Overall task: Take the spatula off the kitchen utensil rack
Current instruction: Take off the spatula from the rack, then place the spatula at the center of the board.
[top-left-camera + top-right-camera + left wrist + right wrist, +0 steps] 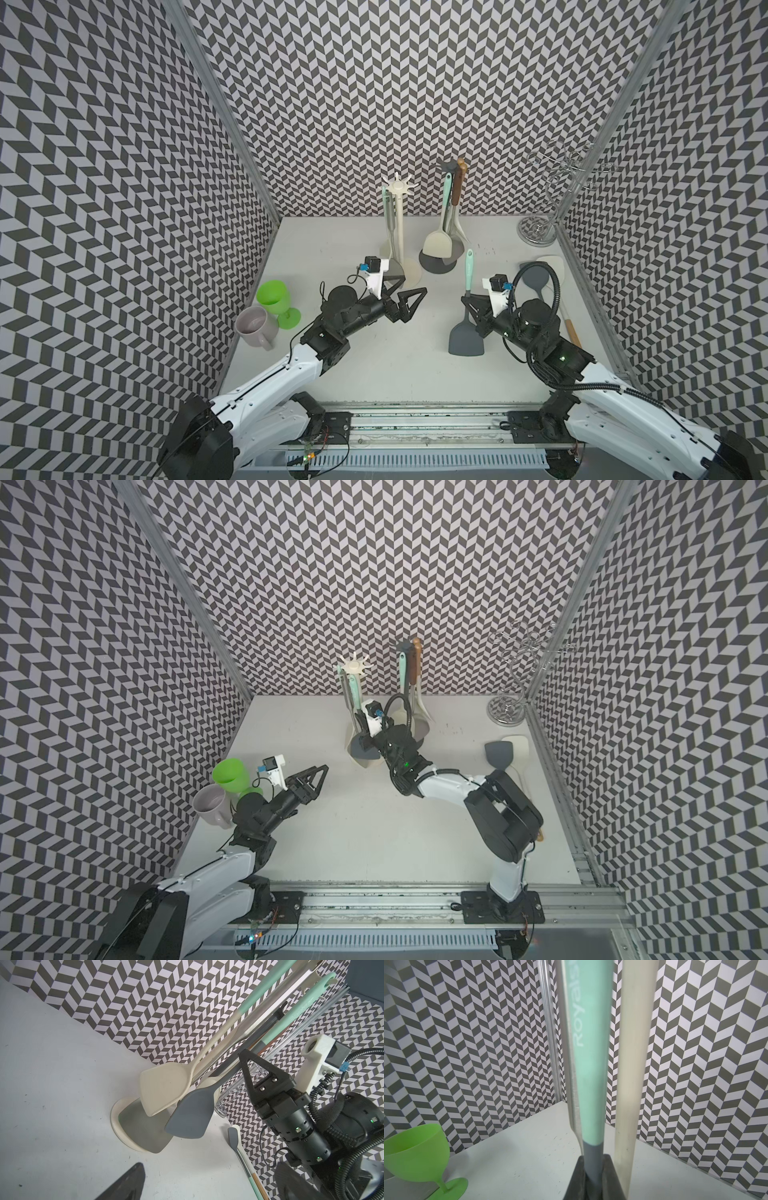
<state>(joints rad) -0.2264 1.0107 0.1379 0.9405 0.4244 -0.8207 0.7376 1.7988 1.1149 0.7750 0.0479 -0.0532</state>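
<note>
Right gripper [593, 1167] is pinching the mint-handled spatula [588, 1064] at its grey neck, jaws pressed tight on it. It's hanging on the cream utensil rack [354, 668] at the back of the desk [374, 833]. Left gripper [320, 781] is hovering nearby, jaws spread wide.
</note>
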